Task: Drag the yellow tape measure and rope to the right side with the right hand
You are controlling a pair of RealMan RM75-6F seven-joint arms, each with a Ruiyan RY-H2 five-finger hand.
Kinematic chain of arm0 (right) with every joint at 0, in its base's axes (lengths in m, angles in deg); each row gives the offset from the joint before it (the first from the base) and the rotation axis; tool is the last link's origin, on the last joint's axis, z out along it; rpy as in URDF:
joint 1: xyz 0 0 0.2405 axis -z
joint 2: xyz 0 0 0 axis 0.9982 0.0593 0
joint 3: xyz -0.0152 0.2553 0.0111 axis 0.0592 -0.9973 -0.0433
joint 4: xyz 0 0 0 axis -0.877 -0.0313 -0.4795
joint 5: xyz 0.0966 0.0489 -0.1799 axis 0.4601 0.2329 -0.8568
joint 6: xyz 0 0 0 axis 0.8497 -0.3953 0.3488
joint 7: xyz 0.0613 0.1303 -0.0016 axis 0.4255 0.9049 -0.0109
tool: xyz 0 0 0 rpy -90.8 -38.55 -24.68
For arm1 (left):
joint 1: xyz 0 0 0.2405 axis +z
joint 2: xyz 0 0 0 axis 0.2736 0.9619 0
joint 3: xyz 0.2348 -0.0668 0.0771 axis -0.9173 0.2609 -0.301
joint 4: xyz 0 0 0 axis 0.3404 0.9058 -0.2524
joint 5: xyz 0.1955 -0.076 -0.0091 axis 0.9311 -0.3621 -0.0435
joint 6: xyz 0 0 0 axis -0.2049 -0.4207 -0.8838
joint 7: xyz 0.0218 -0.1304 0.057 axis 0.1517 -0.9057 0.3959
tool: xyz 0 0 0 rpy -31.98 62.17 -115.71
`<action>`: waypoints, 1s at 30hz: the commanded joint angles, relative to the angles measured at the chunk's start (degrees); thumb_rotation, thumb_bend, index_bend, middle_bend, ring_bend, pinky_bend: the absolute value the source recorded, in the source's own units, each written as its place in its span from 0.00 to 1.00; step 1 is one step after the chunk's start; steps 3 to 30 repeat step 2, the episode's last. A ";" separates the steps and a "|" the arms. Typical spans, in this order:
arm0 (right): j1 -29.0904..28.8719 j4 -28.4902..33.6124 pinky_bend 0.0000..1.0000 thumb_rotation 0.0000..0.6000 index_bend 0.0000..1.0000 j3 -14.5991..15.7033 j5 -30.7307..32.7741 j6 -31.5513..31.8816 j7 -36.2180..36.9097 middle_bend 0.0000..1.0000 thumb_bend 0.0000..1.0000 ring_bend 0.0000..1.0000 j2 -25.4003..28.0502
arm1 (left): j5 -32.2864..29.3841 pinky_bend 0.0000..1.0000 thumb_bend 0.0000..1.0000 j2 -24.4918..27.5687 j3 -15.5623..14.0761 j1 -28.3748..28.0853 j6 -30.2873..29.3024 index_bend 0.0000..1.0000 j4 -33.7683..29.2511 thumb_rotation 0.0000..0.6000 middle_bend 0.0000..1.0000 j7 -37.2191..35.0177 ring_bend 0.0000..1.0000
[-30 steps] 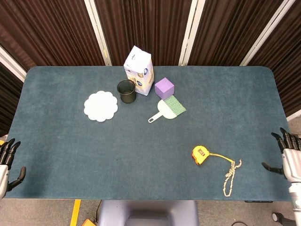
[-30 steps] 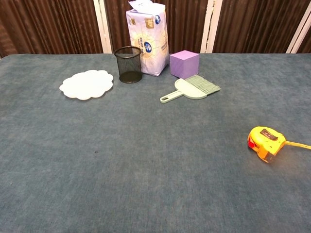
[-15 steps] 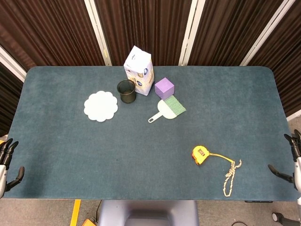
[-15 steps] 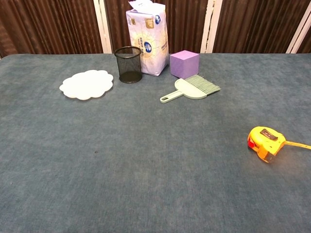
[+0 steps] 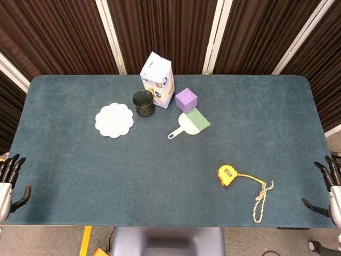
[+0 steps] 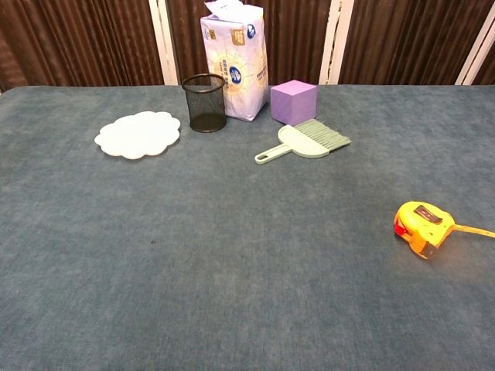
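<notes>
The yellow tape measure [image 5: 226, 175] lies on the table's front right part, its yellow tape running right to a knotted beige rope [image 5: 260, 198]. The chest view shows the tape measure [image 6: 418, 226] near the right border; the rope is out of that frame. My right hand [image 5: 329, 188] hangs off the table's right edge, fingers apart, holding nothing, well to the right of the rope. Off the front left corner is my left hand [image 5: 9, 183], also with spread fingers and nothing in it.
At the back middle stand a white tissue pack [image 5: 157, 80], a black mesh cup [image 5: 143, 103] and a purple cube [image 5: 186, 99]. A green hand brush [image 5: 191, 123] and a white scalloped mat [image 5: 114, 120] lie nearby on the blue-grey table [image 5: 80, 165].
My right hand has drawn back to the right and higher, off the table's edge. My left hand shifted slightly. The tape measure and rope have not moved.
</notes>
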 commanded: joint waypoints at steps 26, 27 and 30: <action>-0.05 -0.13 0.00 1.00 0.24 -0.04 -0.45 -0.27 0.44 0.00 0.00 0.00 0.07 | 0.06 0.07 0.47 -0.30 -0.07 0.01 -0.17 0.05 0.37 1.00 0.00 0.13 0.00; -0.05 -0.13 0.00 1.00 0.24 -0.04 -0.45 -0.27 0.44 0.00 0.00 0.00 0.07 | 0.06 0.07 0.47 -0.30 -0.07 0.01 -0.17 0.05 0.37 1.00 0.00 0.13 0.00; -0.05 -0.13 0.00 1.00 0.24 -0.04 -0.45 -0.27 0.44 0.00 0.00 0.00 0.07 | 0.06 0.07 0.47 -0.30 -0.07 0.01 -0.17 0.05 0.37 1.00 0.00 0.13 0.00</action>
